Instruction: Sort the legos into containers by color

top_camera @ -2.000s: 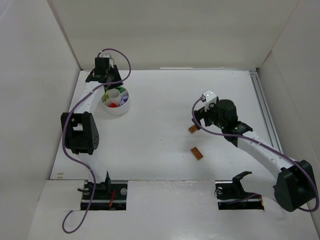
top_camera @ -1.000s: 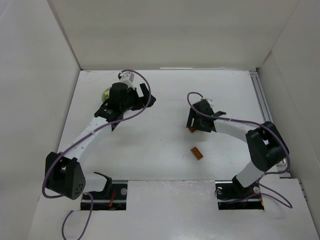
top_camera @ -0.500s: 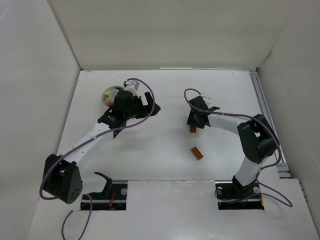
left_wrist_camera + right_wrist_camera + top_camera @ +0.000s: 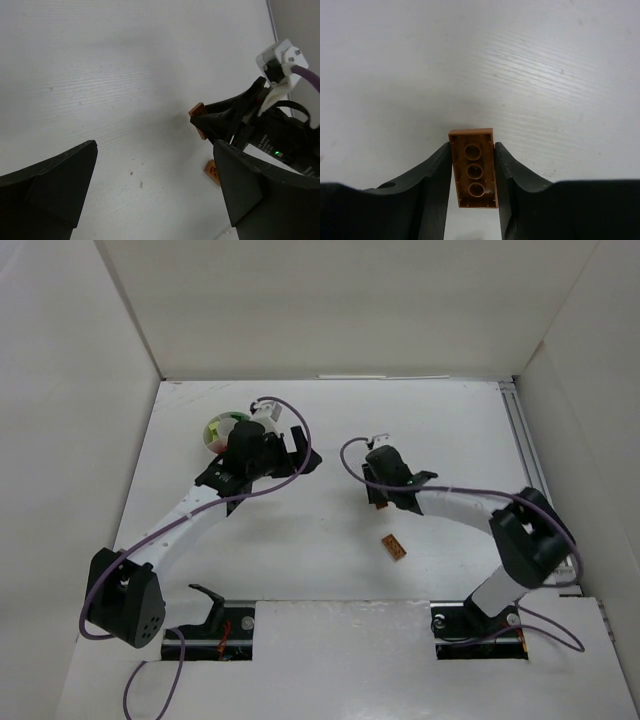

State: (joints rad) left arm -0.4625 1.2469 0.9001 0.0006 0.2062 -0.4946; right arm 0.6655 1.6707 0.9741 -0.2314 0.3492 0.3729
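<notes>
My right gripper [image 4: 473, 165] is shut on a brown-orange lego [image 4: 472, 167], its underside with three round tubes facing the camera and a pad pressed on each long side. From above, this gripper [image 4: 379, 496] is at mid-table with the lego [image 4: 380, 504] at its tip. A second brown-orange lego [image 4: 394, 547] lies loose on the table nearer the front. The white divided cup [image 4: 222, 427] holds green and red bricks at the back left. My left gripper [image 4: 292, 446] hovers open and empty just right of the cup. Its wrist view shows the held lego [image 4: 198, 117] and the loose one [image 4: 212, 171].
White walls enclose the table [image 4: 330, 420] on three sides. A metal rail [image 4: 527, 455] runs along the right edge. The left arm's purple cable [image 4: 290, 430] loops above its wrist next to the cup.
The right gripper has closed on the brown-orange lego after lowering onto it. The left arm swung from the cup toward the table's middle, then stayed still.
</notes>
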